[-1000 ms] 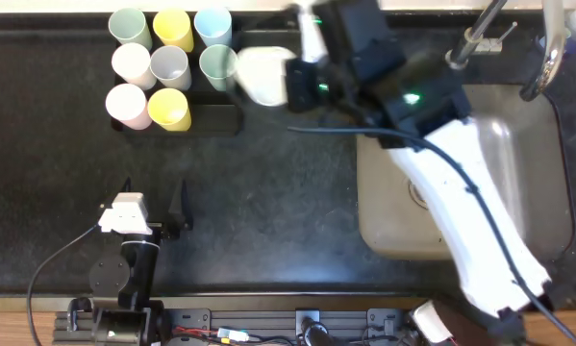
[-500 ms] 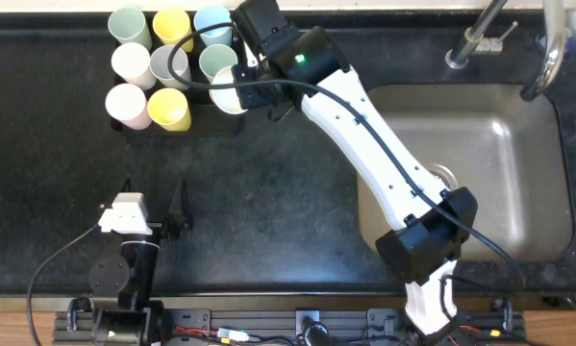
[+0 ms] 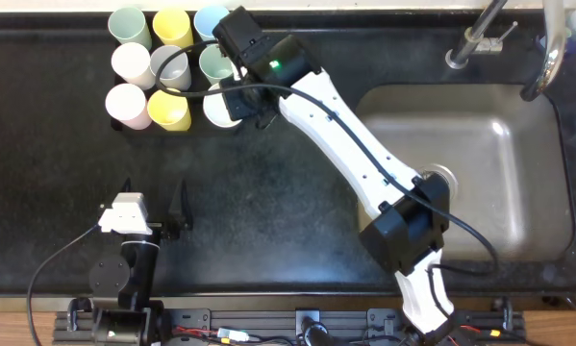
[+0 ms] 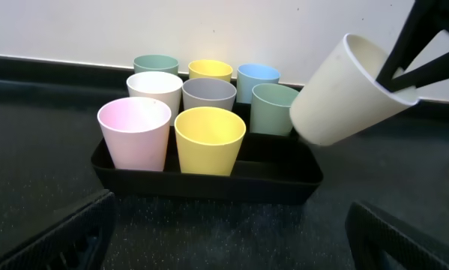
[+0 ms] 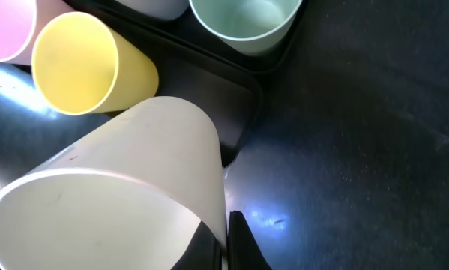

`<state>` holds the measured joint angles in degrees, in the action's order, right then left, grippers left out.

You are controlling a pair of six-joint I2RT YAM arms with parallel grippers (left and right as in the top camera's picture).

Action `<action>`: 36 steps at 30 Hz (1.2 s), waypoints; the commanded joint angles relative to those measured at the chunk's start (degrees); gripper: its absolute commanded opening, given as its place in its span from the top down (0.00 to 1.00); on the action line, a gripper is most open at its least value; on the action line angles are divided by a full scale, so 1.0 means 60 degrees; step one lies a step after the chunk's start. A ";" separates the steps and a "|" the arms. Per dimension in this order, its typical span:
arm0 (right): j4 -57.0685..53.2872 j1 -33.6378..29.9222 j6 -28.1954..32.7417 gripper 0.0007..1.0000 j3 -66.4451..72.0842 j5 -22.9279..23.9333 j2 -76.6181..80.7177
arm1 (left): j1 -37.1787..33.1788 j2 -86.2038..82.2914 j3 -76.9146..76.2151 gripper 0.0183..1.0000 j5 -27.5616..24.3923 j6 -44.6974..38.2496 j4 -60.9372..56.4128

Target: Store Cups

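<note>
A black tray point(image 3: 232, 124) at the counter's back left holds several pastel cups, among them a pink one point(image 3: 126, 104) and a yellow one point(image 3: 169, 109) in its front row. My right gripper point(image 3: 237, 98) is shut on the rim of a cream cup point(image 3: 218, 106). The cup is tilted and hangs over the tray's front right corner, next to the green cup point(image 3: 216, 61). In the left wrist view the cream cup point(image 4: 342, 94) floats above the tray point(image 4: 209, 184). My left gripper point(image 3: 153, 197) stands open near the front left, far from the tray.
A steel sink point(image 3: 518, 125) with a faucet point(image 3: 475, 38) takes up the right side. Dark counter stretches between the tray and the left arm. The right arm's white links cross diagonally from the bottom right to the tray.
The right arm has swung left with the cream cup, from beside the tray to over its front right corner. The left arm has stayed still.
</note>
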<state>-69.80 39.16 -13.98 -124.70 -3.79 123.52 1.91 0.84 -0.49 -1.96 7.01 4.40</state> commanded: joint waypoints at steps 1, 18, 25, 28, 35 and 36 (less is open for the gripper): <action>0.0186 0.0117 -0.0193 0.96 -0.0117 0.0051 0.0299 | 0.0062 -0.0095 0.0007 0.00 -0.0091 -0.0168 0.0040; 0.0521 0.0178 -0.0397 0.96 -0.0117 0.0051 0.1089 | 0.0062 -0.0095 0.0007 0.00 -0.0091 -0.0168 0.0040; 0.0678 0.0178 -0.0393 0.96 -0.0117 0.0080 0.1290 | 0.0062 -0.0095 0.0007 0.00 -0.0091 -0.0168 0.0040; 0.0747 0.0178 -0.0393 0.96 -0.0117 0.0080 0.1341 | 0.0062 -0.0095 0.0007 0.00 -0.0091 -0.0168 0.0040; 0.0907 0.0175 -0.0393 0.96 -0.0117 0.0375 0.1395 | 0.0062 -0.0095 0.0007 0.00 -0.0091 -0.0168 0.0040; 0.0929 0.0175 -0.0397 0.96 -0.0117 0.0499 0.1395 | 0.0062 -0.0095 0.0007 0.00 -0.0091 -0.0168 0.0040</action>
<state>-64.82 39.79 -15.92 -124.70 -2.76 131.07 1.91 0.84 -0.49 -1.98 7.01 4.40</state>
